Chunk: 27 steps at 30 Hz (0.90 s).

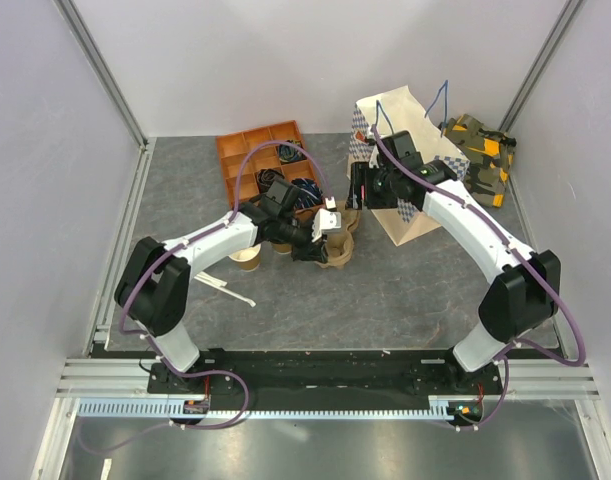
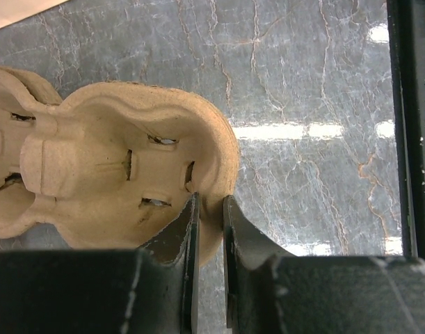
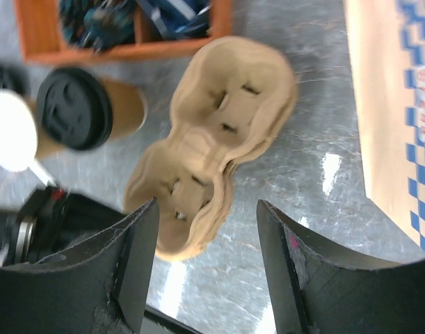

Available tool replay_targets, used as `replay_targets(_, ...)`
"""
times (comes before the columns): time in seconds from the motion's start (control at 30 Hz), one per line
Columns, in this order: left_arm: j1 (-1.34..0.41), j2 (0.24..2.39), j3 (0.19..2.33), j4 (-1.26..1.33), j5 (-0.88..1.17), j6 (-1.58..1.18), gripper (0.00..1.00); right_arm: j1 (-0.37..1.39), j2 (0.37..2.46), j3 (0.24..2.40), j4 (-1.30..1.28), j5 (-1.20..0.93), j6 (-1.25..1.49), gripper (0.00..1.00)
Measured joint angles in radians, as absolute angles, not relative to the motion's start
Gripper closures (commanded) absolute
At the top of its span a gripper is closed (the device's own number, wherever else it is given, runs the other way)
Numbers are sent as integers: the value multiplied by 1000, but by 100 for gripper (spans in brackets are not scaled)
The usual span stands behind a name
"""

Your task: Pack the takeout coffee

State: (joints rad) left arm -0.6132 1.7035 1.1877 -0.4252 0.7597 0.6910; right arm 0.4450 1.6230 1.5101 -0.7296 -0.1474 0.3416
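The takeout coffee [image 3: 73, 108], a brown paper cup with a round black lid, stands left of a tan pulp cup carrier [image 3: 219, 139] in the right wrist view. My left gripper [image 2: 210, 209] is shut on the carrier's [image 2: 115, 181] near rim. In the top view the left gripper [image 1: 323, 242] is at the carrier [image 1: 341, 246]. My right gripper [image 3: 206, 209] is open and empty, hovering above the carrier's edge; in the top view it [image 1: 361, 188] sits between the carrier and the bag. Under the left arm the coffee is mostly hidden from the top camera.
A white paper bag [image 1: 410, 150] with a blue checker pattern stands open at the back right. An orange compartment tray [image 1: 265, 160] holds dark items behind the carrier. A lidless cup [image 3: 10, 132] stands beside the coffee. A camouflage bundle [image 1: 482, 155] lies by the right wall. A white stick [image 1: 225, 290] lies front left.
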Motion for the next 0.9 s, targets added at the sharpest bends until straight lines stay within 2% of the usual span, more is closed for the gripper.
replay_targets(0.4, -619, 1694, 1178, -385, 731, 681, 98, 484, 1703, 1496, -722, -41, 535, 51)
replay_targets(0.9, -620, 1693, 1171, -372, 732, 676, 98, 504, 1781, 1438, -713, -47, 559, 53)
